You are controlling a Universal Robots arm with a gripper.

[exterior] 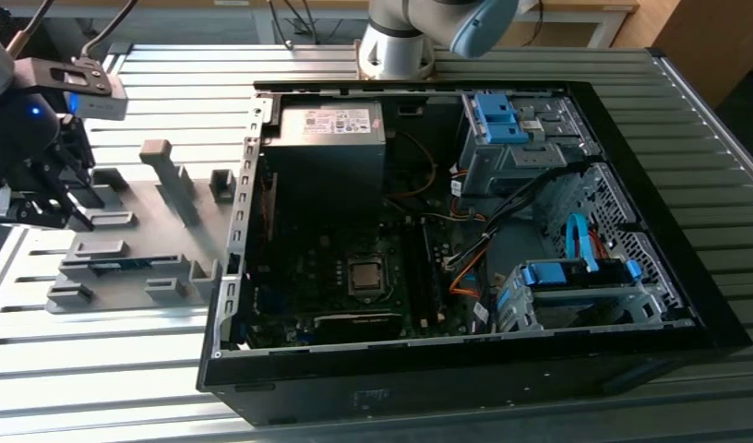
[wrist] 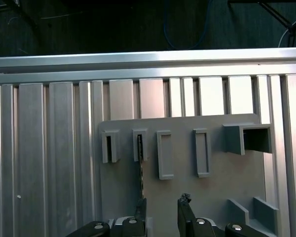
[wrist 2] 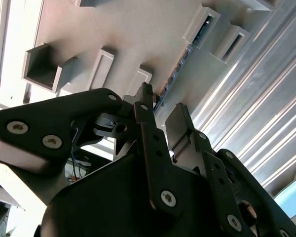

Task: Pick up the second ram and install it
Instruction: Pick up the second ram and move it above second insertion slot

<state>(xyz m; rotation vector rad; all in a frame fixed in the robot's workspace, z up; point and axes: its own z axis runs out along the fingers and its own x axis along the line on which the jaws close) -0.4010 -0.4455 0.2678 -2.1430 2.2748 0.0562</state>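
The second ram (wrist: 141,168) is a thin dark stick standing on edge in a slot of the grey holder tray (wrist: 217,187). In the second wrist view the second ram's (wrist 2: 182,61) edge runs along the tray (wrist 2: 138,34) toward one of the black fingers (wrist 2: 145,111). My gripper (wrist: 163,210) hovers just above the tray, open, with a bare gap between the fingers. The stick lies in line with one finger (wrist: 140,210), not between the two. In the exterior view my gripper (exterior: 56,212) hangs over the tray's (exterior: 167,198) far-left side, and the ram (exterior: 121,265) shows as a bluish strip.
An open black computer case (exterior: 475,369) lies on the ribbed metal table (exterior: 130,369) at the exterior view's right of the tray. Inside are the motherboard (exterior: 352,277) with long black slots (exterior: 421,268), cables and blue drive brackets (exterior: 574,272). The arm's base (exterior: 395,46) stands behind the case.
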